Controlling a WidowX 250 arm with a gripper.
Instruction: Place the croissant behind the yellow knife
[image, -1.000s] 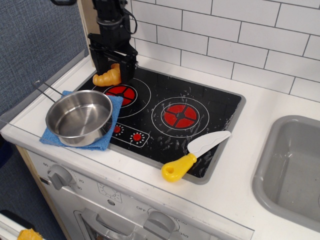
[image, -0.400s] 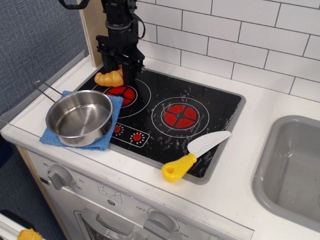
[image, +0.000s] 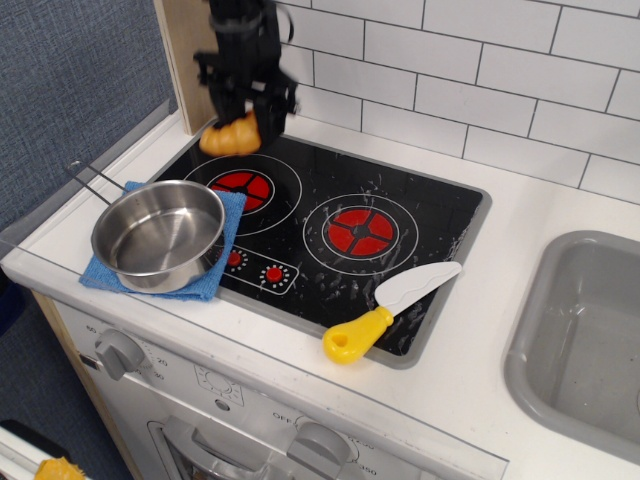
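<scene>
My black gripper (image: 246, 118) is shut on the golden-orange croissant (image: 228, 135) and holds it in the air above the back left corner of the black stove top (image: 330, 235). The croissant hangs out to the left of the fingers. The yellow knife (image: 390, 311), with a yellow handle and a white blade, lies at the stove's front right corner, handle toward the front, far to the right and front of my gripper.
A steel pan (image: 158, 235) sits on a blue cloth (image: 216, 275) at the stove's front left. Two red burners (image: 361, 231) mark the stove. A grey sink (image: 590, 340) is at the right. A white tiled wall (image: 480, 90) runs behind.
My gripper has closed on the croissant and lifted it off the stove top, moving up and slightly to the right.
</scene>
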